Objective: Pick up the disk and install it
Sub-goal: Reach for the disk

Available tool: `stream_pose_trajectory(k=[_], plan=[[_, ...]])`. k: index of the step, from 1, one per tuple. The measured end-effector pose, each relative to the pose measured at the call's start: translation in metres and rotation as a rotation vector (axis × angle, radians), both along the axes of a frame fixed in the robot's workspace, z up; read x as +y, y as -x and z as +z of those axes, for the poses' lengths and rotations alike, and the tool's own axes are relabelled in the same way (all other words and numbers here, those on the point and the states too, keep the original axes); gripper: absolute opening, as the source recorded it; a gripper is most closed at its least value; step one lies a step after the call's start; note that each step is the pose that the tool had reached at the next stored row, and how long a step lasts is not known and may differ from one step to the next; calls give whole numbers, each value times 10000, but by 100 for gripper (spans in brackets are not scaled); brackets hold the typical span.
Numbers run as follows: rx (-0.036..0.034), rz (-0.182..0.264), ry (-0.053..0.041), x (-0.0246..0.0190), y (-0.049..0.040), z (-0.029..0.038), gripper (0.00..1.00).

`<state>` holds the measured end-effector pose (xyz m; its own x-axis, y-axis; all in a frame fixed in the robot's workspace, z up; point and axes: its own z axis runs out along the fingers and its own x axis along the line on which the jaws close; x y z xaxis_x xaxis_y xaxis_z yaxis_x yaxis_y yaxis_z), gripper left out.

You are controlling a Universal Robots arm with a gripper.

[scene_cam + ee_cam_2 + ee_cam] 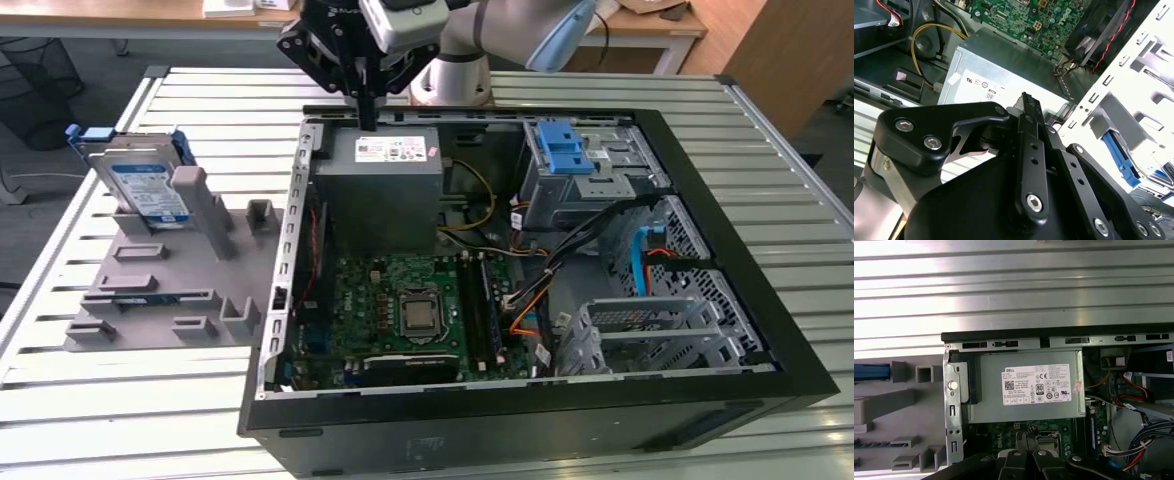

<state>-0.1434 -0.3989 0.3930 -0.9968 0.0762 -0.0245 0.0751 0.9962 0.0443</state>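
Slatted metal table (134,420): gripper (363,122) pinched closed, empty, above the power supply (380,185). Disk (140,185) stands on edge in the grey fixture (160,300), well apart toward the exterior view's left, long axis roughly upright.

Lab, slatted metal bench (120,420), opened computer case (467,440)

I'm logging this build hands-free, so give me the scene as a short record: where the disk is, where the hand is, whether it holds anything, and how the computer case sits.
disk: upright in the grey holder, at the exterior view's left of the computer case
hand: by the power supply box, well apart from the disk
hand state: shut, holding nothing
case: lying open on the slatted table, circuit board exposed
progress: disk not yet picked up
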Motion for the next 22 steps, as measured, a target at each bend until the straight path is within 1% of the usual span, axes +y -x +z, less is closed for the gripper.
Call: stream_pose_trajectory(k=[22], plan=[[0, 1, 0, 0, 62, -3, 11]])
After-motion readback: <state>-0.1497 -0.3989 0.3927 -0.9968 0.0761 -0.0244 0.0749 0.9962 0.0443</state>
